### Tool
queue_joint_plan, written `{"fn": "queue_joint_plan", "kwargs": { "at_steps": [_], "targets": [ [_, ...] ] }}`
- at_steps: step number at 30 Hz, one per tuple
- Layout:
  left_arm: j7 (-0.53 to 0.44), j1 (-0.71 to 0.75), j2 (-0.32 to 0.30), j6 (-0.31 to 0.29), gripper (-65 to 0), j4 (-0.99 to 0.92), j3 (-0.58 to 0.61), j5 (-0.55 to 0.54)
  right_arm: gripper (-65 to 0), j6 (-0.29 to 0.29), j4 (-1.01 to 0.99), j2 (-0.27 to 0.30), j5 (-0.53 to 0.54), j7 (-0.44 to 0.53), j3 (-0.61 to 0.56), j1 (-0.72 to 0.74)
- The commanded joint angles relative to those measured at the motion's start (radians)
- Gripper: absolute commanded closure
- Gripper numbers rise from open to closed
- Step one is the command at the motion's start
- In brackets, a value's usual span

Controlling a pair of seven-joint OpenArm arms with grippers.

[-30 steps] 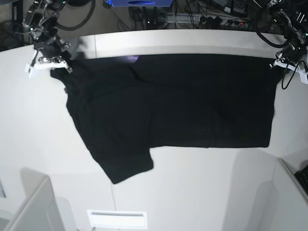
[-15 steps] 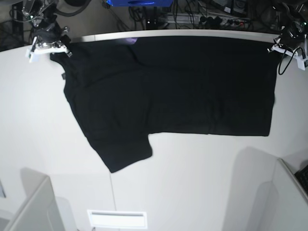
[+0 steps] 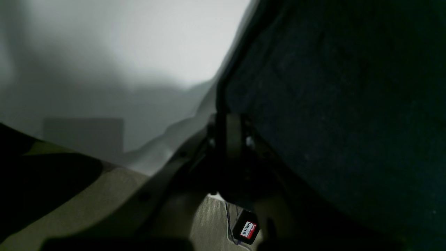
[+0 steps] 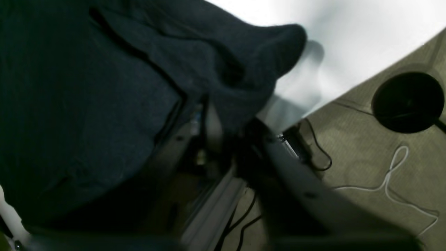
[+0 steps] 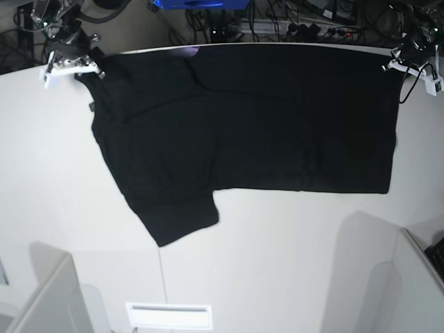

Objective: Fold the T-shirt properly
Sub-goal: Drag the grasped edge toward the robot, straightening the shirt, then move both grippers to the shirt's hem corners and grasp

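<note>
The black T-shirt (image 5: pixel 250 125) lies spread plain side up across the white table (image 5: pixel 277 263), with one sleeve (image 5: pixel 180 218) pointing toward the front. Its top edge reaches the table's far edge. My left gripper (image 5: pixel 397 66) sits at the shirt's far right corner, and the left wrist view shows that gripper (image 3: pixel 228 134) shut on the cloth's edge (image 3: pixel 331 104). My right gripper (image 5: pixel 78 69) is at the far left corner. In the blurred right wrist view its fingers (image 4: pixel 213 125) are shut, and a fold of the T-shirt (image 4: pixel 87 87) lies between them.
Cables and a blue object (image 5: pixel 201 3) lie beyond the table's far edge. Grey panels stand at the front left (image 5: pixel 48 298) and front right (image 5: pixel 416 277). A white label (image 5: pixel 168 316) is at the front edge. A black round base (image 4: pixel 407 103) and a white cable lie on the floor.
Both grippers drew the shirt's top edge back to the table's far edge, pulling the cloth flatter. Both grippers stay shut.
</note>
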Motion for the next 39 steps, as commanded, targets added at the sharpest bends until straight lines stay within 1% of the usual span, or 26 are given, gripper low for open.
{"fn": "queue_joint_plan", "kwargs": {
  "at_steps": [1,2,3,5,6,8,10,14,15,16,18,20,22,23,26,28,30,31,32,35,38,39],
  "targets": [
    [-0.016,0.007,-0.024,0.007,-4.8,0.020,-0.012,0.002,-21.2,-0.001,0.015,0.006,0.004,0.016,0.011,-0.006],
    [-0.016,0.009,-0.024,0.007,-10.9,0.022,-0.012,0.002,-27.9,-0.001,0.017,0.006,0.004,0.017,0.011,-0.008],
    [-0.016,0.018,-0.026,0.007,-17.8,0.022,-0.012,0.002,-31.8,-0.001,0.018,0.006,0.004,0.017,0.012,-0.010],
    [-0.021,0.024,-0.026,0.007,-30.1,0.022,-0.012,0.002,-32.4,-0.001,0.028,0.006,0.005,0.028,0.014,-0.022],
    [-0.021,0.026,-0.026,0.007,-36.0,0.022,-0.012,0.002,-32.4,-0.001,0.041,0.006,0.005,0.050,0.022,-0.028],
    [-0.021,0.027,-0.026,0.007,-43.1,0.036,-0.020,0.002,-32.4,-0.001,0.055,0.006,0.005,0.068,0.031,-0.029],
    [-0.016,0.024,-0.023,0.007,-47.2,0.074,-0.066,0.002,-32.4,-0.001,0.058,0.012,0.005,0.074,0.031,-0.022],
    [-0.016,-0.008,-0.026,0.007,-47.1,0.180,-0.130,0.002,-32.6,0.002,0.061,0.017,-0.004,0.074,0.045,0.038],
    [-0.016,-0.022,-0.029,0.007,-47.1,0.195,-0.135,0.005,-32.6,0.011,0.058,0.034,-0.004,0.074,0.054,0.066],
    [-0.016,-0.036,-0.040,0.007,-47.1,0.203,-0.132,0.013,-32.6,0.037,0.051,0.054,-0.004,0.074,0.057,0.101],
    [-0.019,-0.062,-0.098,0.007,-46.9,0.198,-0.125,0.013,-32.6,0.083,0.021,0.080,-0.004,0.073,0.060,0.156],
    [-0.021,-0.086,-0.141,0.007,-46.6,0.186,-0.099,0.013,-32.6,0.097,-0.002,0.100,-0.004,0.068,0.060,0.218],
    [-0.022,-0.108,-0.184,0.007,-43.1,0.177,-0.084,0.013,-32.6,0.098,-0.034,0.134,-0.004,0.066,0.045,0.270],
    [-0.022,-0.128,-0.196,0.007,-40.3,0.171,-0.075,0.013,-32.6,0.098,-0.051,0.146,-0.004,0.066,0.028,0.297],
    [-0.024,-0.201,-0.225,0.007,-27.8,0.128,-0.043,0.014,-32.6,0.098,-0.121,0.196,-0.004,0.066,-0.043,0.389],
    [-0.024,-0.244,-0.234,0.007,-21.7,0.094,-0.015,0.014,-32.7,0.098,-0.167,0.227,-0.004,0.068,-0.106,0.449],
    [-0.024,-0.286,-0.253,0.008,-17.9,0.063,0.020,0.014,-32.7,0.098,-0.216,0.258,-0.004,0.070,-0.172,0.517],
    [-0.024,-0.301,-0.257,0.008,-17.8,0.043,0.037,0.014,-32.9,0.098,-0.238,0.269,-0.004,0.070,-0.199,0.549],
    [-0.024,-0.316,-0.261,0.008,-18.9,0.023,0.053,0.014,-33.2,0.098,-0.269,0.282,-0.004,0.070,-0.232,0.586],
    [-0.024,-0.364,-0.296,0.008,-26.8,-0.041,0.100,0.014,-33.3,0.100,-0.393,0.310,-0.004,0.074,-0.320,0.707],
    [-0.024,-0.405,-0.328,0.010,-40.3,-0.113,0.146,0.014,-33.5,0.101,-0.557,0.332,-0.004,0.074,-0.393,0.831],
    [-0.024,-0.412,-0.334,0.010,-44.4,-0.135,0.154,0.014,-33.5,0.114,-0.605,0.333,-0.004,0.074,-0.419,0.868]
  ]
}}
